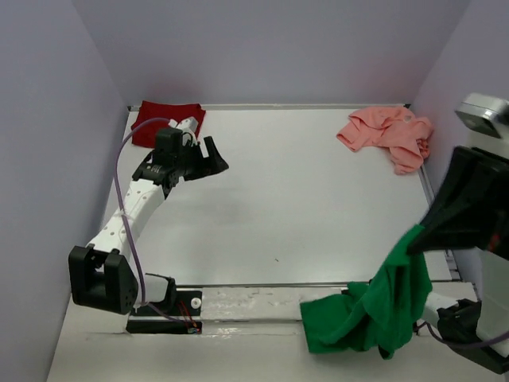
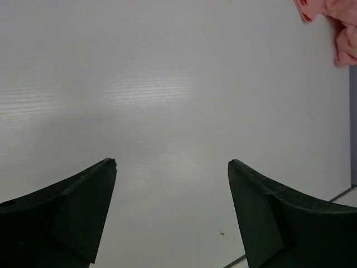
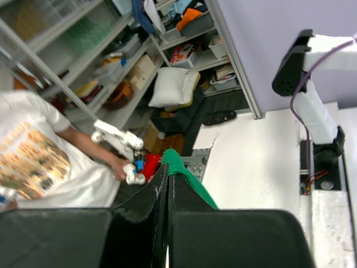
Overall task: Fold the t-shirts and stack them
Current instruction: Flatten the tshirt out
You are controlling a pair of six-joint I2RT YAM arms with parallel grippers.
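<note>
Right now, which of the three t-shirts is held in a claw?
The green t-shirt: it hangs from the shut right claw at the near right edge. The dark red t-shirt and pink t-shirt lie in the far corners.

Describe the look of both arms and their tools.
The left arm has white links, black joints and a black base, with a purple cable looping along it. The left tool is matte black, with two broad fingers tapering to points. The right tool has the same black wedge shape, and the right arm is white and black.
</note>
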